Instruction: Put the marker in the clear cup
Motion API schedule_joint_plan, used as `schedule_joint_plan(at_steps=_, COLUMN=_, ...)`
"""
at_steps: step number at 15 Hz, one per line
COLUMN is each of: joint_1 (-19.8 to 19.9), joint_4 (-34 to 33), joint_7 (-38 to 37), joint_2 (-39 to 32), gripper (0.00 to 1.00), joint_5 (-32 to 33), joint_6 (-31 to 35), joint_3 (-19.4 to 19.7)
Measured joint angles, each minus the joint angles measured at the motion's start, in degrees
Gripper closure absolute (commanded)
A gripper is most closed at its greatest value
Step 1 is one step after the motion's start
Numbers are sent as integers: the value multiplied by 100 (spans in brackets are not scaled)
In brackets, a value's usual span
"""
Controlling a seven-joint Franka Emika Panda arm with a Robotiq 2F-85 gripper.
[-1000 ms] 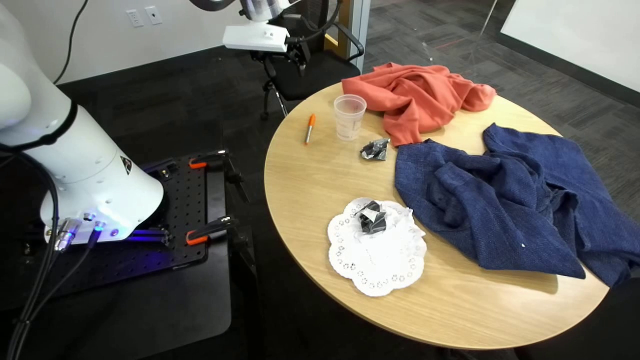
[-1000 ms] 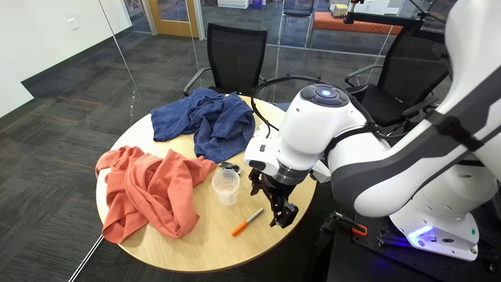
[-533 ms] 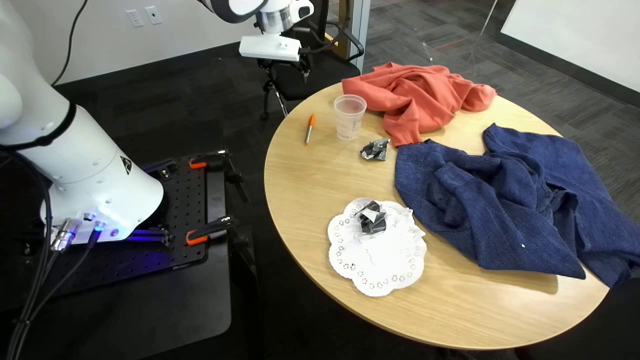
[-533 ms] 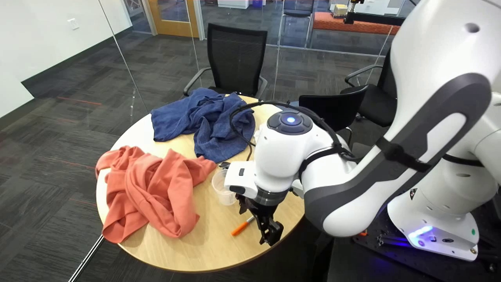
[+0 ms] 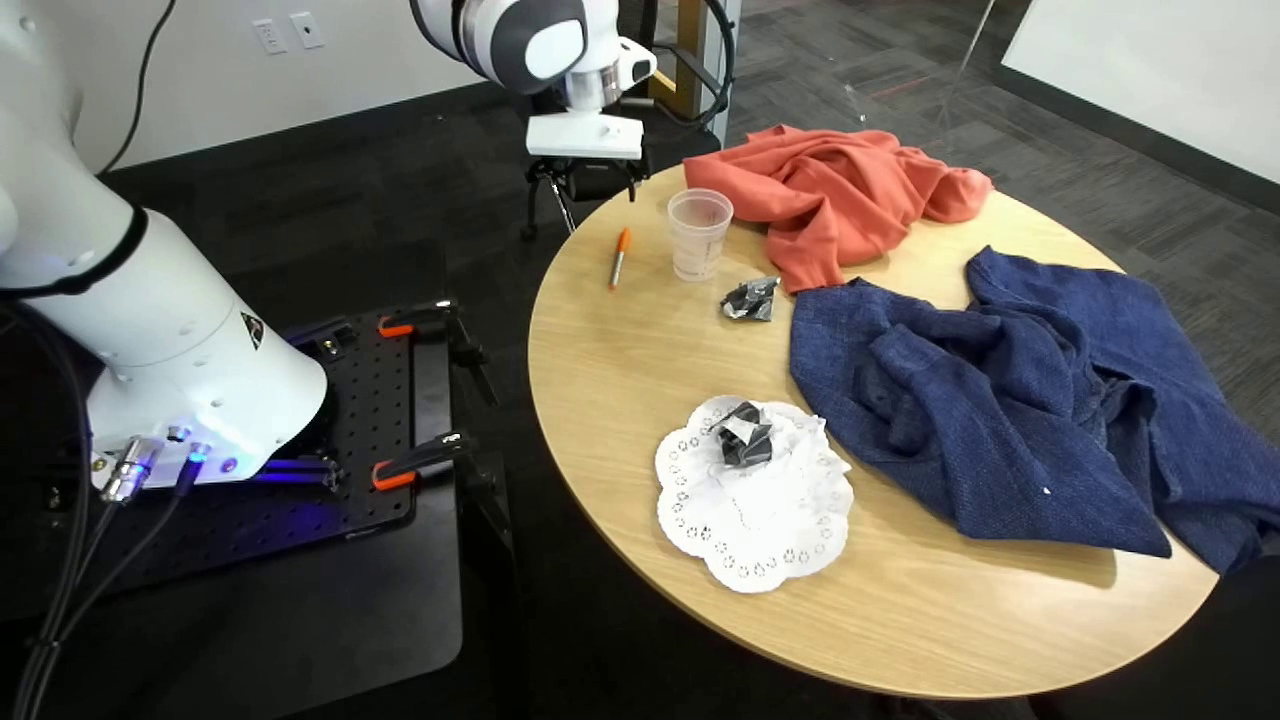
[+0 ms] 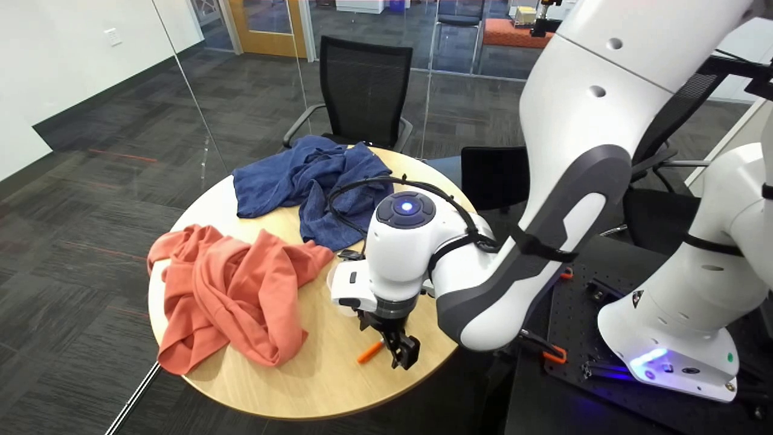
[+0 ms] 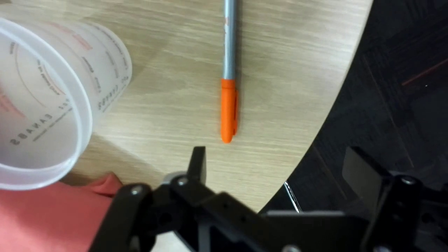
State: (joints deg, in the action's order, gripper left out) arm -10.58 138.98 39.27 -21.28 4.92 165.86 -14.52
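The marker, grey with an orange cap, lies on the round wooden table in both exterior views and in the wrist view. The clear cup stands upright near it; it also shows at the left of the wrist view. In an exterior view the arm hides most of the cup. My gripper is open and empty, raised above the table near its edge. In the wrist view the marker's cap lies just beyond the jaws, nearer the left finger. The gripper covers the marker's grey end.
A red cloth lies behind the cup. A blue cloth covers the table's other side. Crumpled dark wrapper lies near the cup. A white doily holds another wrapper. The table edge passes beneath the gripper.
My gripper has moved over the table edge toward the marker and cup, and the arm has swung with it. The marker and cup have not moved.
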Motion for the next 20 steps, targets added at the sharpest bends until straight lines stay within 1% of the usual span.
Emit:
schedule_joint_plan(at_steps=3, joint_1=168, joint_4=-154, joint_7=0, joint_2=-288, gripper=0, joint_5=243, joint_6=0, joint_3=0)
schedule_joint_plan(at_steps=7, joint_1=275, joint_4=-232, joint_7=0, joint_2=-509, gripper=0, joint_5=412, joint_6=0, joint_3=0)
schedule_joint_plan(at_steps=17, joint_1=284, joint_4=-242, joint_7=-46, joint_2=-626, gripper=0, joint_5=613, joint_6=0, joint_3=57)
schedule_joint_plan(at_steps=20, joint_1=263, joint_4=-291, joint_7=-161, joint_2=-651, gripper=0, joint_5=722, joint_6=0, joint_3=115)
